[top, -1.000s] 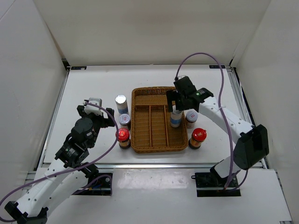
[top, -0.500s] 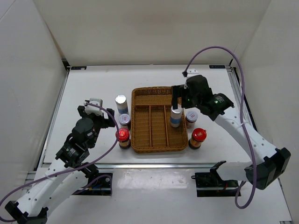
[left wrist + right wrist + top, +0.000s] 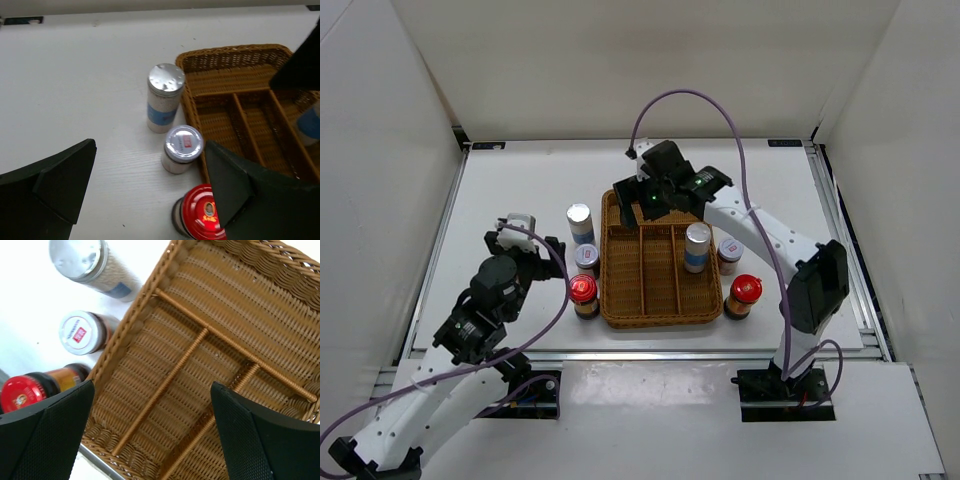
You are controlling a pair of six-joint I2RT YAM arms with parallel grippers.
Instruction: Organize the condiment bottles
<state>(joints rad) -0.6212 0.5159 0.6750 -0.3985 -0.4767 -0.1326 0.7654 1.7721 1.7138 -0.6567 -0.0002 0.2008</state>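
White table [image 3: 520, 190] carries the wicker tray [image 3: 660, 320], one silver-capped bottle [image 3: 697, 246] upright in its right compartment. Our right claw [image 3: 644, 204], wide open and empty, has swung off that bottle to above the tray's far-left corner; our left claw [image 3: 542, 252] gapes empty too.

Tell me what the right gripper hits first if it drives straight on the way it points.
The tray: the open right gripper points down into its bare compartments, about at a divider. Nothing stands between them. How far above the weave it hangs is unclear.
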